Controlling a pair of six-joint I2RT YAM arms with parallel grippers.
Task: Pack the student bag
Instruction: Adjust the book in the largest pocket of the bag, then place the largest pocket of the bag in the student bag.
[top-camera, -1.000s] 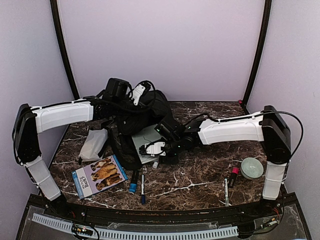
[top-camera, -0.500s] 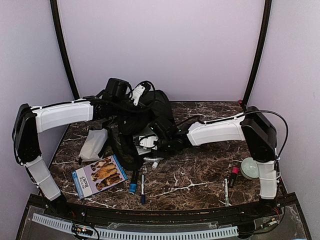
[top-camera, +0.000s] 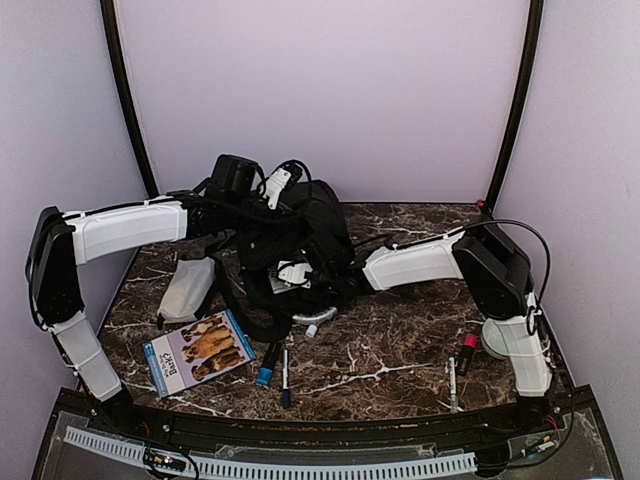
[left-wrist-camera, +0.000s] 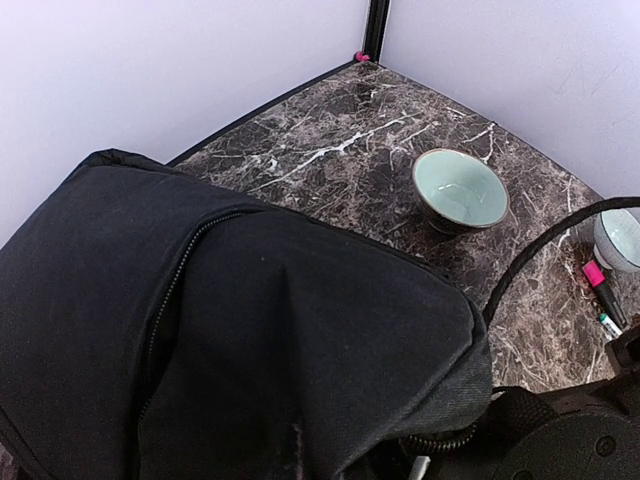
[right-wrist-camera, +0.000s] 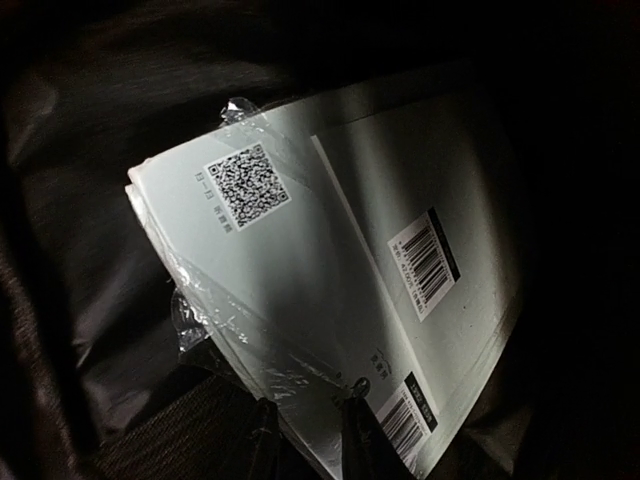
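The dark marbled bench (top-camera: 400, 340) carries the student bag (top-camera: 310, 225). Left of the bag lies a white pouch (top-camera: 187, 288) — in front, a book (top-camera: 197, 352) and a blue marker (top-camera: 267, 365).

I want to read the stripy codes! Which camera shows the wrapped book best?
The right wrist view: the wrapped book shows large, barcodes and square code clear, inside the dark student bag. In the top view the bag and right arm cover it. The left wrist view shows the bag, not the wrapped book.
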